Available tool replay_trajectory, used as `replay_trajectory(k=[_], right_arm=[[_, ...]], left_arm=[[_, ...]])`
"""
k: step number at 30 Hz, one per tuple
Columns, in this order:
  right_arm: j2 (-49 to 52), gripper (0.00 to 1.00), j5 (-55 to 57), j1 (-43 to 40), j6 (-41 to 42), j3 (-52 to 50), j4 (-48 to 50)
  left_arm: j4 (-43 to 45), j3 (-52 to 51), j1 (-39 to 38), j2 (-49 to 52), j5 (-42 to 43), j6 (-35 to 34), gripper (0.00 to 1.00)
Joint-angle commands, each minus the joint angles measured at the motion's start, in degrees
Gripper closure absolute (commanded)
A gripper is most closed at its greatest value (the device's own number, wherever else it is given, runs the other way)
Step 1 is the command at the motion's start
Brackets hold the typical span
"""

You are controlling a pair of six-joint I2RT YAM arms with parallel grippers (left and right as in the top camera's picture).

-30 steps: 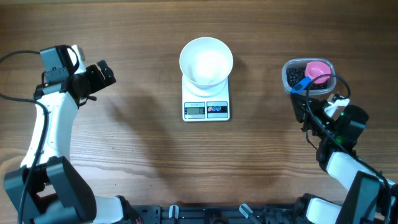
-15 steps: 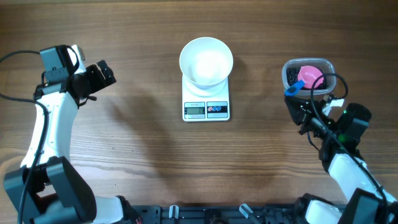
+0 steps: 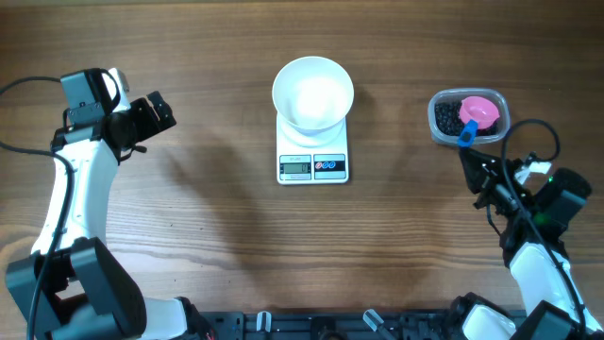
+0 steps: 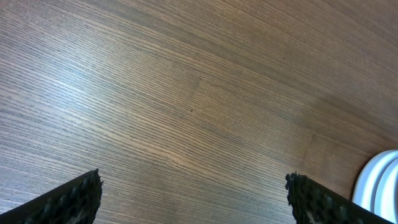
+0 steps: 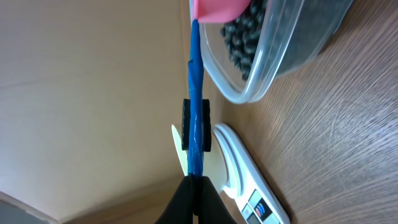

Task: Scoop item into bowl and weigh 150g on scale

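Over the last second the right arm has drawn back toward the near right corner of the table [image 3: 217, 236]. With it the scoop [image 3: 479, 111] has swung inside the tub [image 3: 433, 121]. Its pink head slid left across the beads [image 3: 445, 117] and then came back to the right. The blue handle, which slanted out to the near left, now points almost straight toward the near edge. This looks like repositioning the scoop in the tub, so the task is probably at its first fill. The pink head looks bare from above, though whether it holds any beads cannot be told. All the beads in view lie in the tub at the far right. The bowl [image 3: 312, 92] sits on the scale [image 3: 313, 156] at the centre and looks empty, and the display is too small to read. The right gripper [image 5: 193, 186] is fully closed, pinching the thin blue handle at its near end. Its wrist view shows the handle running up from the fingertips to the pink head over the tub rim. The left gripper [image 4: 193, 202] stands spread as wide as it goes at the far left, well apart from the scale. It holds nothing, with bare wood between its fingers.
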Motion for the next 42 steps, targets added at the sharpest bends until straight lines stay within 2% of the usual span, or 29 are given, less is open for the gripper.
replay_trajectory(k=[1, 17, 21, 23, 24, 25, 26, 27, 29, 33, 36, 39, 42], right_arm=[[-0.70, 0.95, 0.26, -2.67, -2.49, 0.74, 0.11], [-0.70, 0.95, 2.54, -14.34, -2.75, 0.74, 0.17], [-0.70, 0.95, 4.24, -14.91, -2.84, 0.74, 1.64], [-0.70, 0.85, 3.91, -14.91, -2.78, 0.74, 2.78], [-0.70, 0.73, 3.67, -14.95, -2.73, 0.74, 3.02], [-0.72, 0.55, 3.26, -14.97, -2.78, 0.74, 3.28], [-0.76, 0.25, 2.58, -14.97, -2.97, 0.74, 3.41], [-0.85, 0.00, 1.73, -15.02, -3.76, 0.74, 3.28], [-0.85, 0.00, -0.13, -15.96, -4.48, 0.74, 1.16], [-0.87, 0.00, -5.84, -20.96, -16.44, 0.74, -11.17], [-0.85, 0.00, -4.57, -21.92, -21.73, 0.74, -17.73], [-0.85, 0.00, 0.33, -21.90, -25.31, 0.74, -20.68], [-0.74, 0.00, 2.03, -21.81, -26.97, 0.72, -19.56]], left_arm=[[0.15, 0.07, 0.07, -1.29, -0.33, 1.33, 0.00], [0.15, 0.07, 0.07, -1.29, -0.33, 1.31, 0.00], [0.15, 0.07, 0.07, -1.29, -0.33, 1.31, 0.00], [0.15, 0.07, 0.07, -1.29, -0.33, 1.33, 0.00], [0.15, 0.07, 0.07, -1.29, -0.33, 1.31, 0.00], [0.15, 0.07, 0.07, -1.29, -0.33, 1.31, 0.00], [0.15, 0.07, 0.07, -1.29, -0.33, 1.31, 0.00], [0.15, 0.07, 0.07, -1.29, -0.33, 1.33, 0.00], [0.15, 0.07, 0.07, -1.29, -0.33, 1.31, 0.00], [0.15, 0.07, 0.07, -1.29, -0.33, 1.31, 0.00], [0.15, 0.07, 0.07, -1.29, -0.33, 1.31, 0.00], [0.15, 0.07, 0.07, -1.29, -0.33, 1.31, 0.00], [0.15, 0.07, 0.07, -1.29, -0.33, 1.31, 0.00]])
